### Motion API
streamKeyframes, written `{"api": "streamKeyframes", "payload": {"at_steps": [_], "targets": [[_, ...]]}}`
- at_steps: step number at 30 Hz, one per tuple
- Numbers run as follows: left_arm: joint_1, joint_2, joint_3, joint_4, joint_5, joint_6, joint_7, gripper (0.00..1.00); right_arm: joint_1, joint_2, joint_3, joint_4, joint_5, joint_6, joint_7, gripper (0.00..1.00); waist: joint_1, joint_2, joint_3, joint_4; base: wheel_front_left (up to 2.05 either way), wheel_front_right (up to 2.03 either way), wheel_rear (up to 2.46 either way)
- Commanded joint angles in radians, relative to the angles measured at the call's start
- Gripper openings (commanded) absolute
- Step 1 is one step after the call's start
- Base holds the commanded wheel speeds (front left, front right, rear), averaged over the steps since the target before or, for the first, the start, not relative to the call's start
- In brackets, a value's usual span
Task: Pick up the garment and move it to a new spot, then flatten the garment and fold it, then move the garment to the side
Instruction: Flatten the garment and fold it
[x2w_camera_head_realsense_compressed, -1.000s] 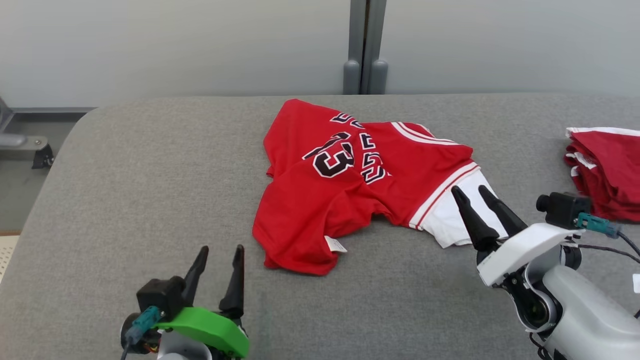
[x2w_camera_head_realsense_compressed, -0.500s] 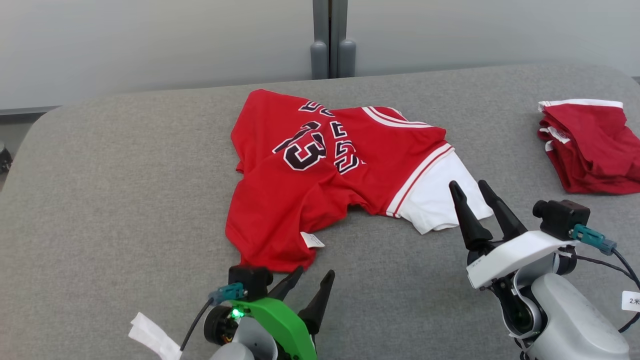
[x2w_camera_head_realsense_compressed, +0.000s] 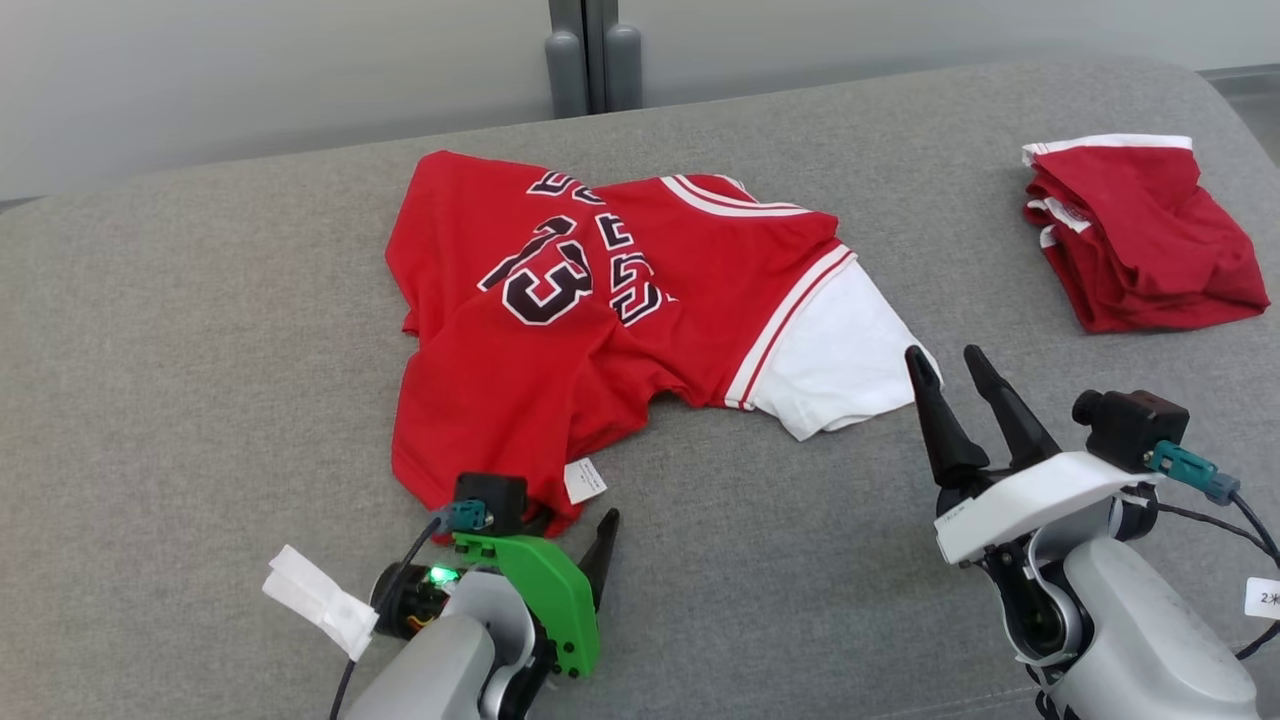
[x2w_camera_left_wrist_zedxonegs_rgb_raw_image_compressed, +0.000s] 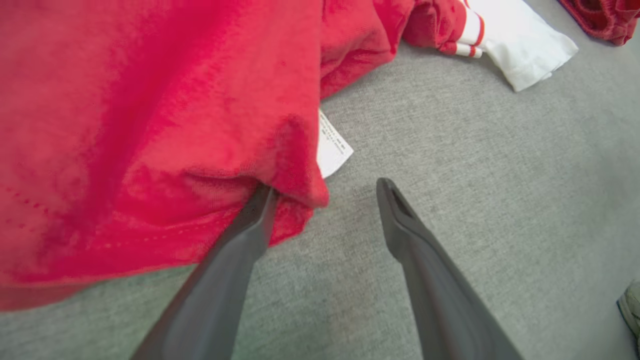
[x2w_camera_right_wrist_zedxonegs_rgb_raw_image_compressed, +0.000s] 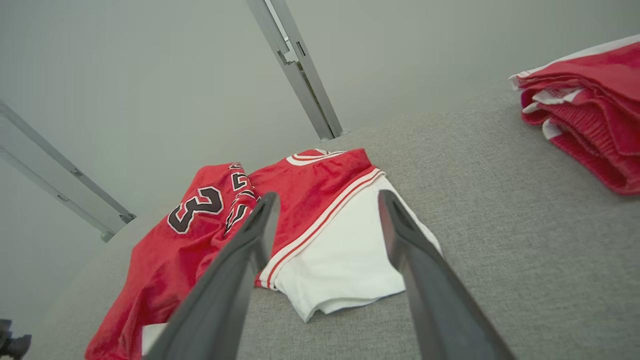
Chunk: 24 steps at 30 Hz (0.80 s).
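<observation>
The left gripper (x2w_camera_left_wrist_zedxonegs_rgb_raw_image_compressed: 325, 192) stands spread at the hem of the jersey (x2w_camera_head_realsense_compressed: 600, 300), one finger tucked beneath a fold. Closing here may pinch only one layer, and that could slip. The right gripper (x2w_camera_head_realsense_compressed: 948, 362) hovers spread too.

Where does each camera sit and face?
Head view: on the head, facing down at the jersey; left pincer and right pincer show.
Left wrist view: on that wrist, facing the jersey's hem and label; its fingers show.
Right wrist view: on that wrist, facing the white sleeve; its fingers show.
Head and right wrist share the folded pile.
</observation>
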Motion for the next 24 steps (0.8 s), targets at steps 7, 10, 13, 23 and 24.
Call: {"api": "streamKeyframes", "payload": {"at_steps": [7,10,13,23,24], "targets": [[-0.065,0.007,-0.07,0.112,0.053,0.058,0.041,0.0,0.01,0.014,-0.015,0.009,-0.021,0.0,-0.002,1.0,0.0,-0.0001,-0.003,0.007,0.0,0.0,0.0],[-0.074,0.013,-0.081,0.122,0.065,0.051,0.034,0.0,0.019,0.017,-0.023,0.012,-0.027,0.0,-0.002,1.0,0.0,-0.0001,-0.018,0.022,0.0,0.0,0.0],[-0.074,0.04,-0.083,0.097,0.067,0.035,0.024,0.0,0.029,0.02,-0.029,0.013,-0.027,0.0,-0.002,1.0,0.0,-0.0001,-0.036,0.039,0.0,0.0,0.0],[0.008,0.326,-0.108,-0.297,0.046,-0.061,0.189,0.0,0.067,0.018,-0.046,0.019,-0.016,0.0,-0.002,1.0,0.0,-0.0001,-0.092,0.109,0.0,0.0,0.0],[0.021,0.366,-0.109,-0.332,0.041,-0.062,0.222,0.0,0.066,0.018,-0.043,0.019,-0.016,0.0,-0.002,1.0,0.0,-0.0001,-0.093,0.112,0.0,0.0,0.0]]}}
